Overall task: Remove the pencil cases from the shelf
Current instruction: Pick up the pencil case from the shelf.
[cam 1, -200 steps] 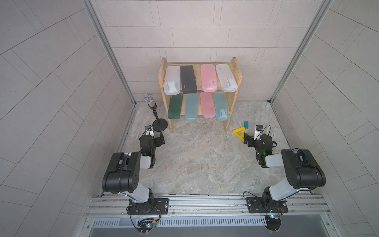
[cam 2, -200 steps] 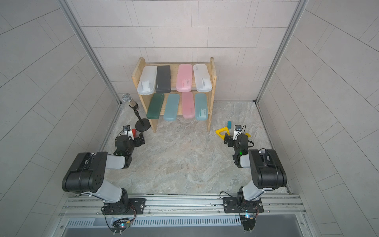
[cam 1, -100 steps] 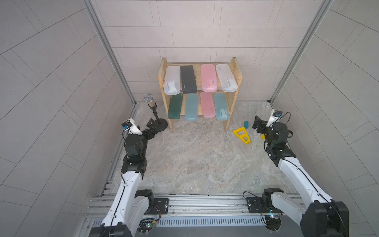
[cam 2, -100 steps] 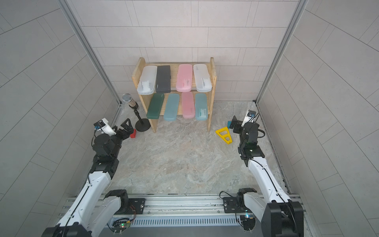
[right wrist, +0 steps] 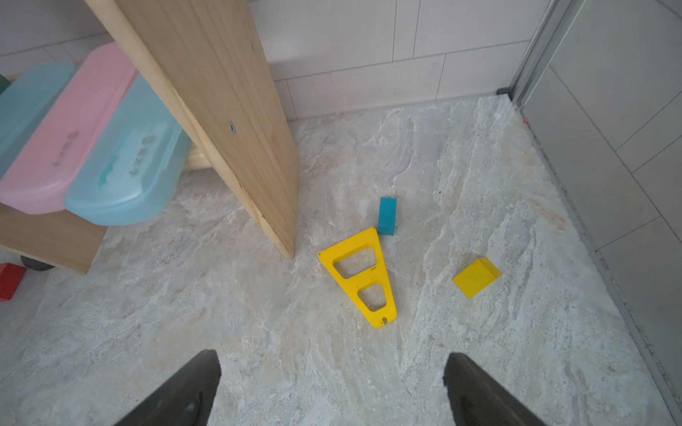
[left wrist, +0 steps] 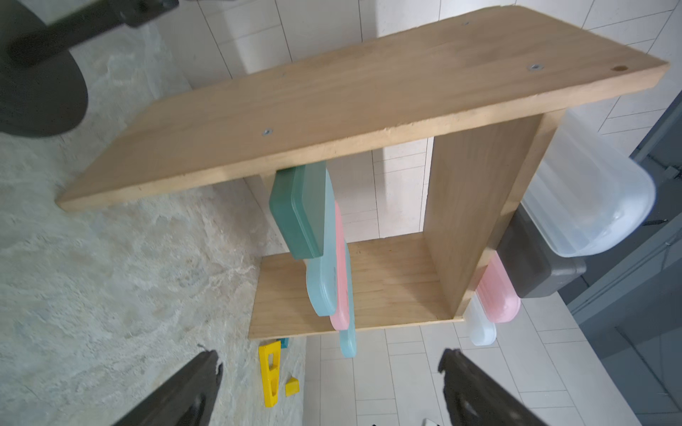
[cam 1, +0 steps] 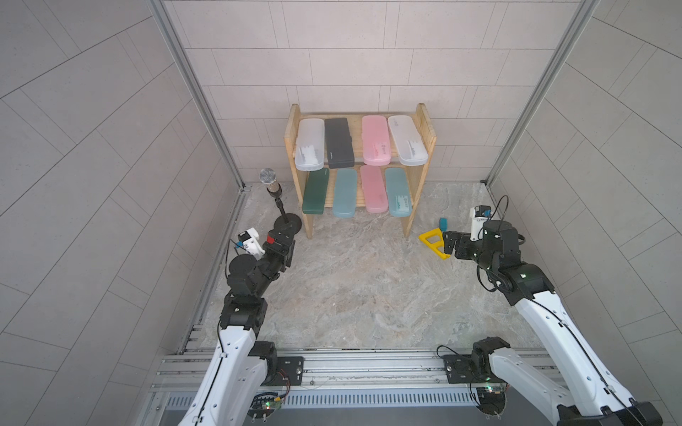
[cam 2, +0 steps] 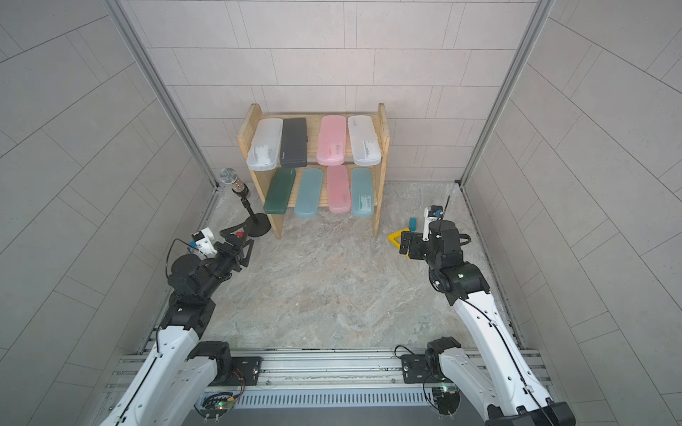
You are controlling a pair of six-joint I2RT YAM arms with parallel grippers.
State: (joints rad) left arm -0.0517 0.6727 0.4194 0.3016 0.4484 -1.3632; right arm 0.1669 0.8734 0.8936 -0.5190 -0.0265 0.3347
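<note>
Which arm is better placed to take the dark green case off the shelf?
Left: the open left gripper is near the shelf end holding the dark green case; the right gripper is at its far end, by the yellow frame.

This was a robotics test cell in a lab; pale tiled walls [cam 1: 361, 73] closed in three sides between aluminium corner posts [cam 1: 195, 96]; a left arm [cam 1: 236, 354] and a right arm [cam 1: 546, 317] were bolted to a metal rail [cam 1: 369, 365] at the open edge; what looked like a bare circuit board [cam 1: 267, 405] hung below it with loose wires; a microphone [cam 1: 268, 177] on a stand stood on the stone-patterned floor [cam 1: 354, 287] near a small pine shelf [cam 1: 424, 129].
</note>
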